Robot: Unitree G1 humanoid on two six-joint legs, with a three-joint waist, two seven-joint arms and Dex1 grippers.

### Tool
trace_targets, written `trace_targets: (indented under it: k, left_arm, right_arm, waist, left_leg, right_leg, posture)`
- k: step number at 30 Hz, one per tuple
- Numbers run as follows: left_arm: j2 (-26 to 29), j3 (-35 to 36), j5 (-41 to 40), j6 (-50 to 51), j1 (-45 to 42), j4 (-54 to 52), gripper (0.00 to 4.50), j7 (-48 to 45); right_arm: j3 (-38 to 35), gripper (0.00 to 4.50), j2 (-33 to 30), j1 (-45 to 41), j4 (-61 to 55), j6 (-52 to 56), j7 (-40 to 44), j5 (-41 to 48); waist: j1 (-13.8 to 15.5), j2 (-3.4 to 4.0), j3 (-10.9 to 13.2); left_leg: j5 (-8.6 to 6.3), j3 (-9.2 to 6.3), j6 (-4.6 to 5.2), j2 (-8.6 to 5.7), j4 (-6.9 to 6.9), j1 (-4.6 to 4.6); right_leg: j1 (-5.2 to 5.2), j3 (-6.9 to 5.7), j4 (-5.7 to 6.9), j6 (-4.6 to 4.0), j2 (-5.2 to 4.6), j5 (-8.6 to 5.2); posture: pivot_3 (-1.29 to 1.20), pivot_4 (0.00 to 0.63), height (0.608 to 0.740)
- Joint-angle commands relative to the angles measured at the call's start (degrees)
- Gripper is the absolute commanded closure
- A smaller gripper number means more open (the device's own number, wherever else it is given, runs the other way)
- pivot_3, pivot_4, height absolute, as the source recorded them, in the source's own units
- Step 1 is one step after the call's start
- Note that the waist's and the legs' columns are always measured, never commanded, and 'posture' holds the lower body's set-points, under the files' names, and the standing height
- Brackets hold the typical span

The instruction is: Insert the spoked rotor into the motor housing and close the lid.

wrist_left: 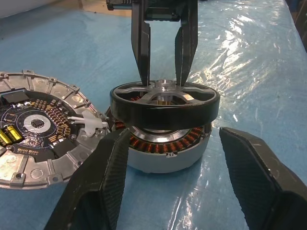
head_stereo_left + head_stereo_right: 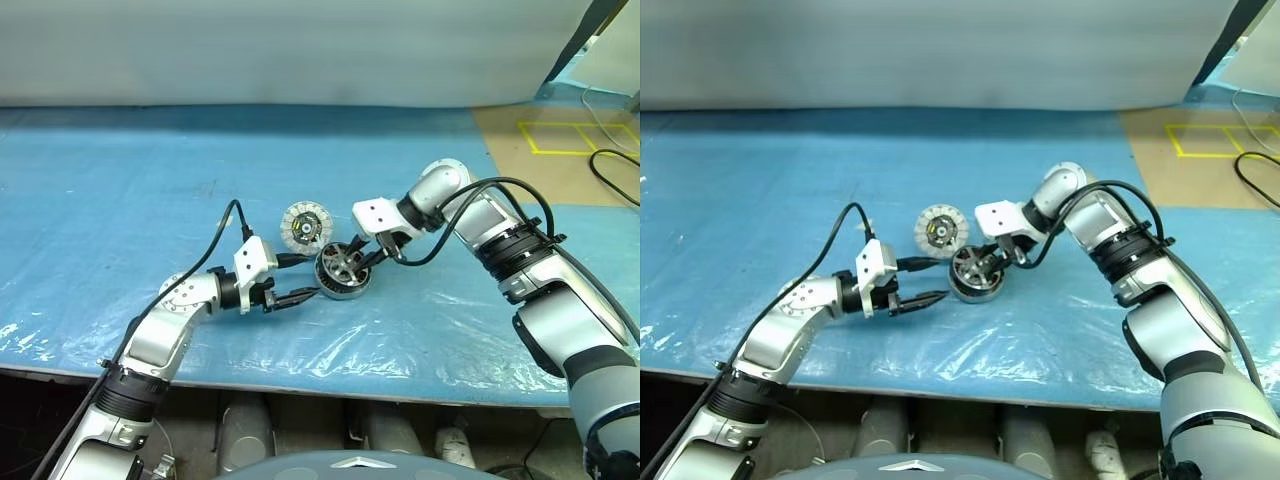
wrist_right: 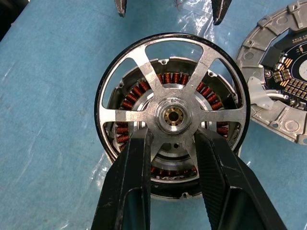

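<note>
At the middle of the blue plastic-covered table, the right gripper reaches steeply down with its two black fingers closed on the hub of the spoked rotor, holding it just above the motor housing, whose copper windings show through the spokes. Seen from the side, the rotor sits slightly off the housing's centre and is not yet seated. The left gripper lies level beside the housing, jaws spread and empty. The lid rests just beyond, close to the housing. Risk: a skewed descent could jam the dark rim against the windings, or nudge the lid's white connector. Open table lies on every other side, with the near edge well clear.
</note>
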Motion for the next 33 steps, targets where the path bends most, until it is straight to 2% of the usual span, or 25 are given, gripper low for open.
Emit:
trace_targets:
  k: [1, 15, 33]
  left_arm:
    - [-0.07, 0.03, -0.05, -0.97, -0.67, -0.68, 1.36, -0.1]
    - [-0.18, -0.06, -0.08, -0.82, -0.42, -0.98, 1.36, 0.09]
    - [-0.38, -0.49, -0.02, -1.1, -0.49, -0.78, 1.36, 0.01]
  right_arm:
    - [-1.15, 3.49, 0.39, -0.34, -0.55, -0.86, 2.96, -0.71]
    - [-1.03, 3.49, -0.25, -0.76, 1.34, -5.49, 3.3, -2.6]
    - [1.9, 3.49, -2.5, -1.99, -1.22, -5.18, 3.39, 1.33]
  waist:
    - [0.01, 0.0, 0.0]
    - [0.02, 0.0, 0.0]
    - [-0.01, 0.0, 0.0]
  left_leg:
    - [0.0, 0.0, 0.0, -0.01, 0.0, 0.0]
    - [0.0, 0.0, 0.0, 0.0, 0.01, 0.01]
    - [0.0, 0.0, 0.0, 0.01, 0.01, -0.01]
  right_leg:
    - [0.0, 0.0, 0.0, 0.0, 0.0, 0.0]
    - [0.0, 0.0, 0.01, 0.0, 0.0, 0.0]
    - [0.0, 0.0, 0.01, 0.0, 0.01, 0.0]
  posture:
    - [0.0, 0.15, 0.74]
    - [0.0, 0.15, 0.74]
    - [0.0, 0.15, 0.74]
